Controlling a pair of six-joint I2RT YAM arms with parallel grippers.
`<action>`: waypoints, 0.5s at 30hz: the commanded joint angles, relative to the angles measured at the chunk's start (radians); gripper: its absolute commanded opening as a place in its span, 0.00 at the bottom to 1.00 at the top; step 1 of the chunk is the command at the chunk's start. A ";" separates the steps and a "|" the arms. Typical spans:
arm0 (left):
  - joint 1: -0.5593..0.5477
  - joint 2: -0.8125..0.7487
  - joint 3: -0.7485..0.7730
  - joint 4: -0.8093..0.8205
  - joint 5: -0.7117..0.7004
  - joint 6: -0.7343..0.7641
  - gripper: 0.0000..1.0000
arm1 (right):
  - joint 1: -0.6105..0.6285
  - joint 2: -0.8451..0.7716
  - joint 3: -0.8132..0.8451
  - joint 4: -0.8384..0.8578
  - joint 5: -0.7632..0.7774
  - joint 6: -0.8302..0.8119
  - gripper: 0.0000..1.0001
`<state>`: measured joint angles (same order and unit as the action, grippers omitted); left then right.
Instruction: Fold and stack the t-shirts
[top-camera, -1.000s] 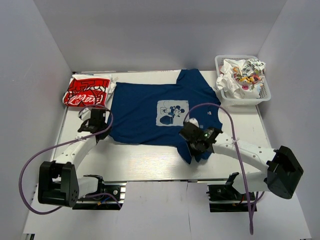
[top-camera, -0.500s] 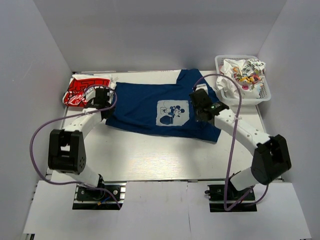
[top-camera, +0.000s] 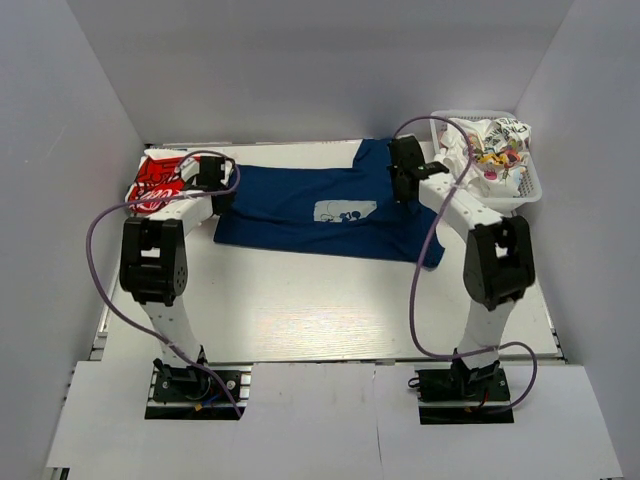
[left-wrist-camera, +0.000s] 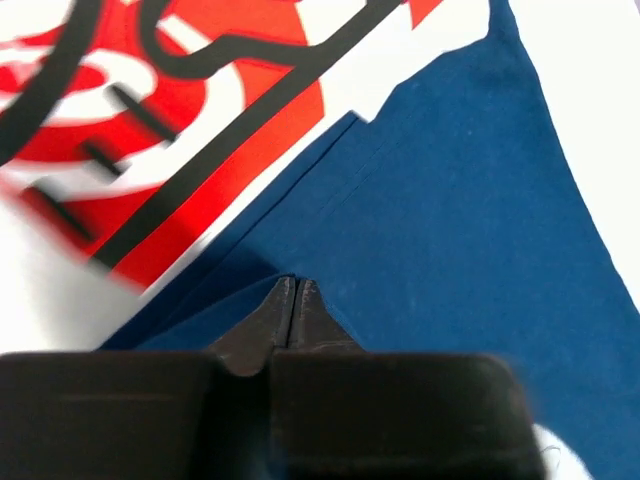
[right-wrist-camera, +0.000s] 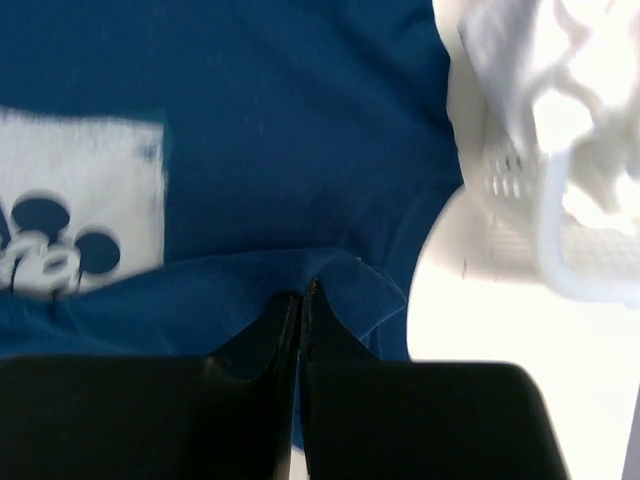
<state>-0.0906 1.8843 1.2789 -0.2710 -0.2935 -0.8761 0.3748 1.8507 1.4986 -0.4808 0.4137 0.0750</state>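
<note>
The navy blue t-shirt (top-camera: 300, 195) lies across the far middle of the table, its near half lifted and carried back over the far half, so the pale cartoon print (top-camera: 345, 211) shows as a narrow strip. My left gripper (top-camera: 212, 178) is shut on the shirt's left corner (left-wrist-camera: 450, 200), right beside the folded red-and-white t-shirt (top-camera: 155, 180). My right gripper (top-camera: 402, 180) is shut on a fold of navy cloth (right-wrist-camera: 300, 120) at the right corner, close to the basket. In the wrist views both gripper tips (left-wrist-camera: 293, 283) (right-wrist-camera: 303, 290) pinch navy fabric.
A white lattice basket (top-camera: 522, 193) at the far right holds crumpled white t-shirts (top-camera: 490, 140) with colourful prints; its wall (right-wrist-camera: 520, 190) is just right of my right gripper. One navy sleeve (top-camera: 430, 250) sticks out toward the far side, right of the middle. Both arms stretch far over the table.
Both grippers have carried the navy shirt's near edge from the table's middle to the far side, folding it back over itself. The print is now half covered.
</note>
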 joint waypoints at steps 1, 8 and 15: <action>0.005 0.030 0.083 0.015 -0.005 0.014 0.18 | -0.020 0.079 0.123 0.001 0.005 -0.049 0.00; 0.005 0.003 0.107 0.025 0.004 0.035 1.00 | -0.028 0.294 0.305 0.122 0.065 -0.313 0.01; 0.005 -0.091 0.045 0.026 0.034 0.091 1.00 | -0.024 0.315 0.351 0.091 0.023 -0.293 0.90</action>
<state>-0.0906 1.9053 1.3487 -0.2527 -0.2718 -0.8246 0.3481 2.2009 1.7935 -0.4015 0.4263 -0.2100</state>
